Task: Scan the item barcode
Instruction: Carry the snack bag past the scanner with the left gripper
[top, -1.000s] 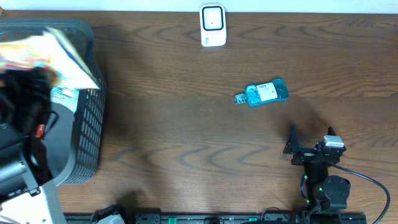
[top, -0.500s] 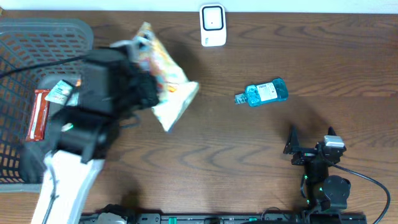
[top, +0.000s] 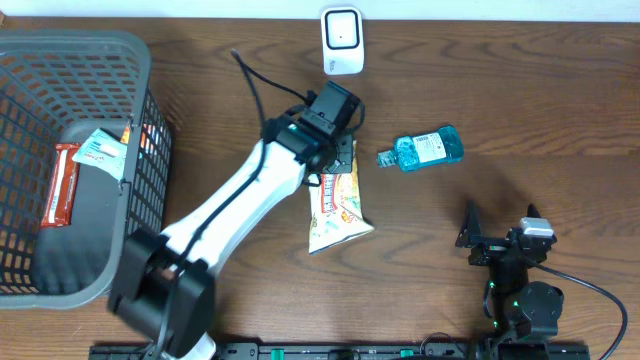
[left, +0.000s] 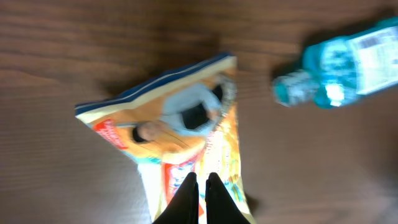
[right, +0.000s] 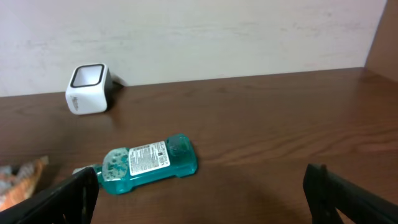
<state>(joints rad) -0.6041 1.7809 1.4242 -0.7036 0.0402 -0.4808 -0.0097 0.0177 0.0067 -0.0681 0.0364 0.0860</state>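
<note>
Snack bag (top: 338, 205) first: it is out in front of the scanner (top: 342, 40), on the robot's side of it. The left gripper (left: 202, 180) is clenched on one end of the packet, jaws pressed tight together on the film. I cannot tell whether the far end of the bag rests on the wood. The right gripper (right: 205, 193) is spread wide and holds nothing, parked well away from the scanner at the near edge of the table.

What worries me is that thin pinch. Slick film can slide out of closed jaws if I swing the arm hard, and the bag would drop short of the scanner. I also cannot tell which face carries the barcode, so I may show the scanner the wrong side, or a crumpled, glossy one that will not read. The mouthwash bottle (top: 425, 148) lies to the scanner's right, near the bag. A loose swing of the packet could set it rolling.

The table (top: 520, 90) is dark wood grain, flat and dull. A pale wall (right: 249, 31) rises just behind the scanner. A grey mesh basket (top: 140, 60) stands well off to the scanner's left.
</note>
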